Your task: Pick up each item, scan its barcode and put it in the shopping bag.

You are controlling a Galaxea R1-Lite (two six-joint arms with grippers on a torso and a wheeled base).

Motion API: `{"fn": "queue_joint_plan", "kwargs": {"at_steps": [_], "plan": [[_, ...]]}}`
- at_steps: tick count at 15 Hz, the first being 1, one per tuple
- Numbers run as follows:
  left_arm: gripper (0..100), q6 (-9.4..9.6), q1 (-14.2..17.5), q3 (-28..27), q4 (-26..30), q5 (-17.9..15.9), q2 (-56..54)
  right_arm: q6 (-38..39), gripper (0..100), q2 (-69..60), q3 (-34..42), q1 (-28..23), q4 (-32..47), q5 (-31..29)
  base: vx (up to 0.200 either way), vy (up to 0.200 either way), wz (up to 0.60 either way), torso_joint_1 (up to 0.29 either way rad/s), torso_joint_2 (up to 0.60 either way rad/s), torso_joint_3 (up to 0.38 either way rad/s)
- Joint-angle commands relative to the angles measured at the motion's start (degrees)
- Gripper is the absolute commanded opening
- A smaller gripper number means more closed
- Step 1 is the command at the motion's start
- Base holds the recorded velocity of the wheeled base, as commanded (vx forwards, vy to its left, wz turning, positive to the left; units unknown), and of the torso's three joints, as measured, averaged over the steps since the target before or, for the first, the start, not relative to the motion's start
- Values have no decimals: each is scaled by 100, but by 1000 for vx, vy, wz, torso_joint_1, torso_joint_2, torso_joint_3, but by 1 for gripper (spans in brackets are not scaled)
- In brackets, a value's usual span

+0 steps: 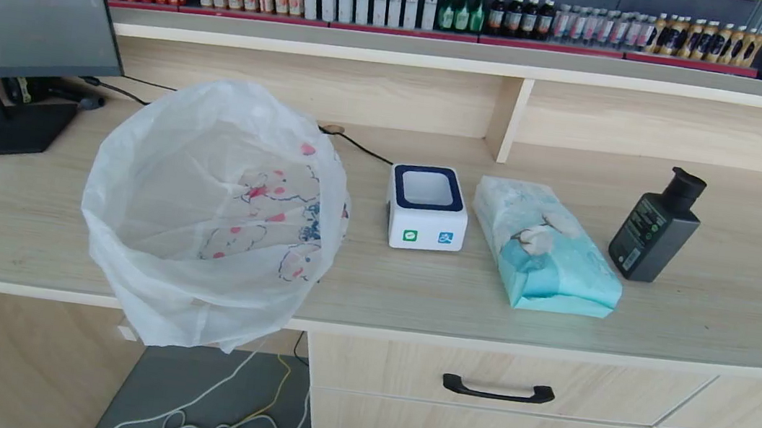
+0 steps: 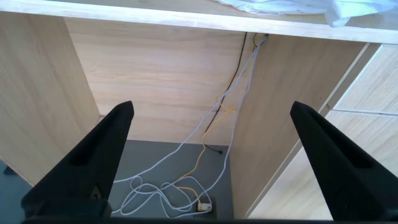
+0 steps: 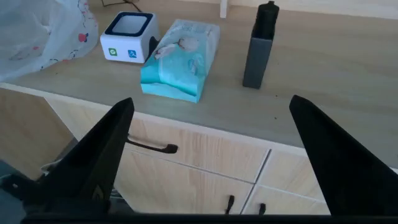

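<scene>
**Q:** Where did the task's things lie, and how did the grippers stand?

**A:** The tissue pack lay flat on the counter, just beside the scanner. The dark bottle stood upright near the pack's far side. The right gripper hung before the drawers, fingers spread wide and holding nothing. The left gripper, equally wide and empty, hung in front of the counter edge, facing the cables.

**Q:** How was the first pick best done?

**A:** Probably with the right arm, since both items lay on its side. It should close across the pack's narrow width and grip gently, as the soft wrap would likely yield. The barcode face would then be turned to the scanner window; the barcode's place could not be seen.

**Q:** And the container?

**A:** The shopping bag stood open-mouthed at the counter's left, its lower part overhanging the front edge. No item could be made out inside, only cartoon print on its wall.
</scene>
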Motion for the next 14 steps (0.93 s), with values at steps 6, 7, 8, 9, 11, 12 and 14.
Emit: {"fn": "queue_joint_plan", "kwargs": {"at_steps": [6, 7, 8, 9, 11, 12, 14], "plan": [[100, -2, 5, 0, 0, 0, -2, 14, 100, 2836, -1326, 907, -349, 41, 0, 0, 0, 0, 0, 0], [100, -2, 5, 0, 0, 0, -2, 14, 100, 3039, -1317, 1118, -508, 32, 0, 0, 0, 0, 0, 0], [100, -2, 5, 0, 0, 0, -2, 14, 100, 3091, -1247, 1285, -525, -12, 0, 0, 0, 0, 0, 0], [100, -2, 5, 0, 0, 0, -2, -4, 100, 3118, -1133, 1408, -525, -267, 0, 0, 0, 0, 0, 0], [100, -2, 5, 0, 0, 0, -2, 23, 100, 3373, -1274, 1882, -543, -1216, 0, 0, 0, 0, 0, 0], [100, -2, -4, 0, 0, 0, -2, 23, 100, 3540, -1458, 1970, -490, -1304, 0, 0, 0, 0, 0, 0], [100, -2, 5, 0, 0, 0, -2, 14, 100, 3988, -1687, 1988, -481, -1453, 0, 0, 0, 0, 0, 0]]}}
